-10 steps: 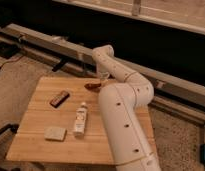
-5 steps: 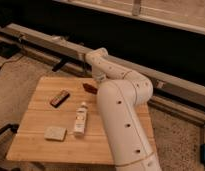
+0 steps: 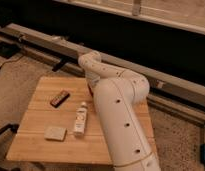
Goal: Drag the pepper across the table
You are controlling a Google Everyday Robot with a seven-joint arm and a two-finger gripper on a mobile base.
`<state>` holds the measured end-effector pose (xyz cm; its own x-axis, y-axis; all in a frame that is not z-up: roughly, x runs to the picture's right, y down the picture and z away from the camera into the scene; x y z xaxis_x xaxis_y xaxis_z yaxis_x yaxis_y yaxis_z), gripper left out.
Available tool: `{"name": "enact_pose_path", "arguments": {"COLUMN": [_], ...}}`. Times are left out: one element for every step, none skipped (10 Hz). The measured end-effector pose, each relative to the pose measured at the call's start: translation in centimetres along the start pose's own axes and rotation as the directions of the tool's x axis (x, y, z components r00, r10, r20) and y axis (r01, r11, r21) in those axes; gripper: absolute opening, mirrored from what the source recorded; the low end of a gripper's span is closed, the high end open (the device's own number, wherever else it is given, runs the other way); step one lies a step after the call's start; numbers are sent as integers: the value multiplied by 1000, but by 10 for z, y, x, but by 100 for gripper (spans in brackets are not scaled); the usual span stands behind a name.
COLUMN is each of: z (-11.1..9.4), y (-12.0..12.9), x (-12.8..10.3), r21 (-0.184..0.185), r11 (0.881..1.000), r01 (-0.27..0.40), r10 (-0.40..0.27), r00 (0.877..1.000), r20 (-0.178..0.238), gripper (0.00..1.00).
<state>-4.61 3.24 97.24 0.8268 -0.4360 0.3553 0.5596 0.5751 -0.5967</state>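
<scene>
Table (image 3: 41, 135): light plank top, filled the lower-left of the view. Robot arm (image 3: 118, 115): big white links rose from the bottom edge, bent over the table's right half, w/ the forearm reaching back down toward the far-centre part of the top. White bottle (image 3: 80, 120) lay on its side, mid-table, just left of the arm. Dark brown bar (image 3: 59, 98) lay flat, up-left of the bottle, apart from it. Pale tan block (image 3: 55, 133) sat near the front, just left of the bottle's lower end. Gripper (image 3: 90, 83): low over the table below the wrist, mostly hidden behind the arm's thick link; open or closed, couldn't tell. Pepper (image 3: 89, 91): only a small reddish-brown sliver showed, right at the gripper, against the arm's left edge, on the table's far-centre area; contact w/ gripper unclear.
</scene>
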Motion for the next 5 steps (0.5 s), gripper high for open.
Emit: {"name": "enact_pose_path", "arguments": {"z": [-2,-2,-3,-3,-5], "y": [-1,-3,-4,-5,-7], "x": [-10,-15,-18,-24,-30], "r21": [3,8,13,22,41], "r11": [1000,999,998,997,995], "r01": [24,41,59,74,90], "r10": [-24,-41,-59,-75,-92], "r00": [1000,999,998,997,995], "r20": [8,11,19,31,47], "gripper": [0,0,0,0,0]}}
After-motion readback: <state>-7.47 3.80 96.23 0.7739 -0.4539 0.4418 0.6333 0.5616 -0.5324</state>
